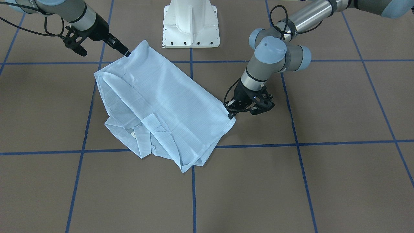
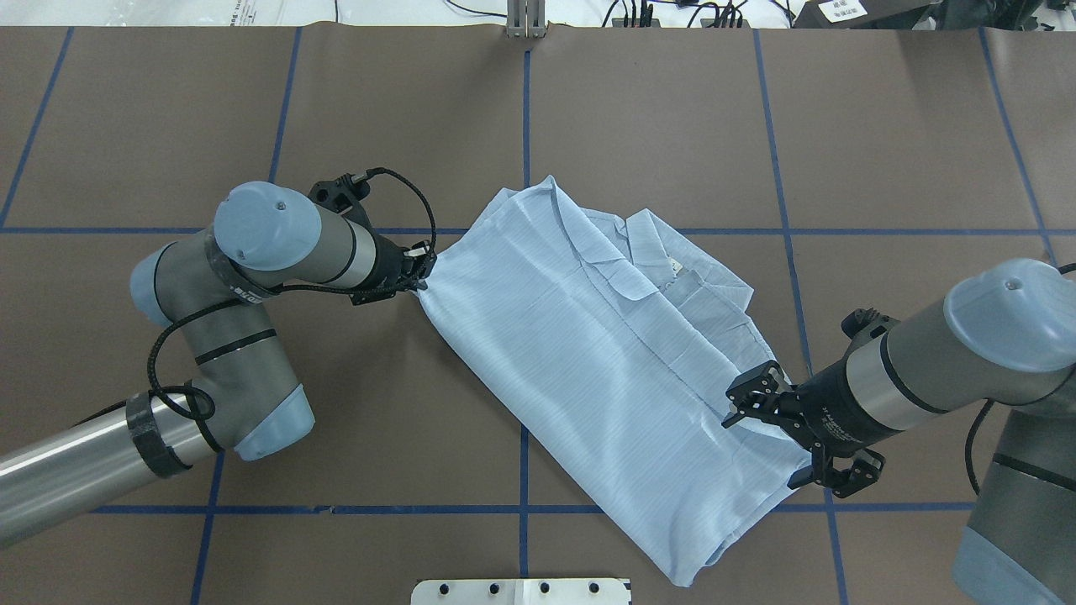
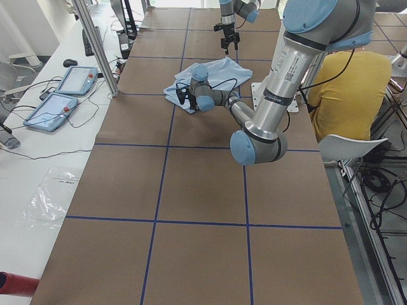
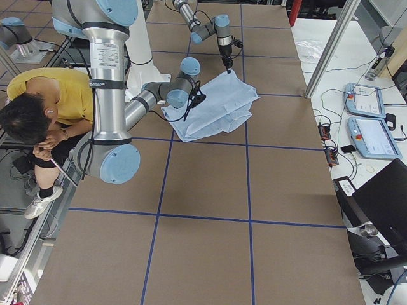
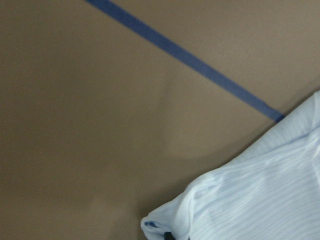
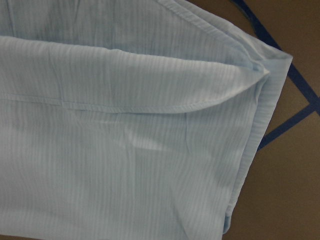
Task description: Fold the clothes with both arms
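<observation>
The pale blue striped shirt (image 1: 168,103) lies folded in a slanted strip on the brown table, collar (image 1: 142,124) on the side away from the robot. It also shows in the overhead view (image 2: 588,353). My left gripper (image 2: 423,277) is shut on one corner of the shirt, low at the table; the front view shows the same grip (image 1: 231,115). My right gripper (image 1: 127,52) is open above the shirt near the corner closest to the robot base. The left wrist view shows the held corner (image 5: 165,227). The right wrist view shows folded fabric (image 6: 125,150), brown table and blue tape, no fingers.
The white pedestal base (image 1: 190,26) stands just behind the shirt. Blue tape lines (image 1: 297,144) cross the brown table. A person in a yellow shirt (image 4: 51,95) sits beside the robot. Teach pendants (image 3: 63,89) lie on the side bench.
</observation>
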Motion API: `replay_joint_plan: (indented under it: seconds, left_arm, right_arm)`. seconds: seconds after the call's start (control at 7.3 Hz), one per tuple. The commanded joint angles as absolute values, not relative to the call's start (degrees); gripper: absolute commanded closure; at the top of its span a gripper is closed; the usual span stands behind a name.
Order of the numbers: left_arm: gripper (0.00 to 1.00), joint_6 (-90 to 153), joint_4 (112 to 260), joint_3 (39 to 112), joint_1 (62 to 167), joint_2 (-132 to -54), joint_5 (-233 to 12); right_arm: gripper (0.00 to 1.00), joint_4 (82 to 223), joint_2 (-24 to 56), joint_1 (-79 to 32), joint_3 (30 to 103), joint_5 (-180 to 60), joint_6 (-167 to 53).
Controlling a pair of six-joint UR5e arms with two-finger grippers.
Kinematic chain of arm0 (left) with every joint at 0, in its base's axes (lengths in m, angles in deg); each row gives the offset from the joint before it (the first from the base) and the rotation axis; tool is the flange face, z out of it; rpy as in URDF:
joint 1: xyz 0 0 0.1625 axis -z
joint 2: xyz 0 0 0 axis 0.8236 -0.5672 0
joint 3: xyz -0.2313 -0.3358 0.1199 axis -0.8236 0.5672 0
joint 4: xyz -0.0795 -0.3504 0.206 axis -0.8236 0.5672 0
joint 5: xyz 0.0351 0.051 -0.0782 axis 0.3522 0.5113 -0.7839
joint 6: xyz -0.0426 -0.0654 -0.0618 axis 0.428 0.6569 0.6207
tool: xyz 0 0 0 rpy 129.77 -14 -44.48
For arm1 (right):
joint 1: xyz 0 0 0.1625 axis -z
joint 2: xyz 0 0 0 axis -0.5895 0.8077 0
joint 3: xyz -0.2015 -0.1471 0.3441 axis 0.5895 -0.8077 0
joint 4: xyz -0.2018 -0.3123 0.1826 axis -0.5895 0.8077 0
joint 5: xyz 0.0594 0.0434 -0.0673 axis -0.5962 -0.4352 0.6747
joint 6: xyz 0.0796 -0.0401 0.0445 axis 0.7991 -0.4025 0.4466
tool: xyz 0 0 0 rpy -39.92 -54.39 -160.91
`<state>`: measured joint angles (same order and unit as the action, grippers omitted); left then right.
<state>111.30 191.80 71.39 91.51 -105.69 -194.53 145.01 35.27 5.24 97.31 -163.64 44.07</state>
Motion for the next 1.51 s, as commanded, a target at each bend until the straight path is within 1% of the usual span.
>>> replay_joint_plan:
  seconds: [0.0, 0.14, 0.27, 0.41, 0.55, 0.68, 0.82, 0.96, 1.1, 1.23, 1.37]
  left_arm:
    - [1.00, 103.50, 193.46, 53.80, 98.75, -117.76, -192.83]
    - [1.00, 102.77, 199.30, 46.98, 101.21, -120.87, -192.82]
    - [1.00, 102.59, 203.62, 40.74, 101.93, -124.38, -192.65]
    - [0.92, 102.41, 204.10, 37.72, 102.20, -127.38, -192.74]
    - [0.80, 102.49, 204.19, 37.17, 102.20, -128.89, -192.74]
    - [0.40, 102.15, 204.19, 37.16, 102.20, -128.90, -192.91]
    - [0.00, 99.36, 203.50, 39.51, 102.90, -128.55, -194.04]
    - [0.00, 98.98, 203.32, 47.71, 103.08, -123.59, -199.45]
    - [0.00, 98.89, 202.97, 57.97, 103.43, -116.15, -201.59]
    - [0.00, 98.80, 202.61, 63.56, 103.69, -112.42, -201.96]
    - [0.00, 98.80, 201.22, 67.09, 103.96, -110.55, -202.05]
  right_arm:
    - [0.00, 145.01, 34.54, 4.57, 97.09, -163.27, 43.97]
    - [0.00, 144.93, 31.58, 3.09, 94.82, -163.18, 43.89]
    - [0.00, 145.10, 26.76, 1.25, 91.06, -163.09, 43.89]
    - [0.00, 145.19, 22.19, 0.28, 87.97, -161.96, 43.89]
    - [0.00, 145.28, 19.27, 0.44, 85.33, -158.47, 43.80]
    - [0.00, 145.28, 17.85, 0.96, 84.00, -154.95, 43.54]
    - [0.00, 145.28, 16.79, 2.10, 83.90, -150.39, 41.53]
    - [0.00, 147.28, 14.34, 4.55, 82.16, -147.48, 36.99]
    - [0.00, 154.61, 10.84, 7.09, 81.71, -144.75, 30.16]
    - [0.00, 160.69, 9.32, 9.90, 82.31, -141.76, 19.56]
    - [0.00, 162.83, 9.31, 13.50, 82.14, -138.17, 10.06]
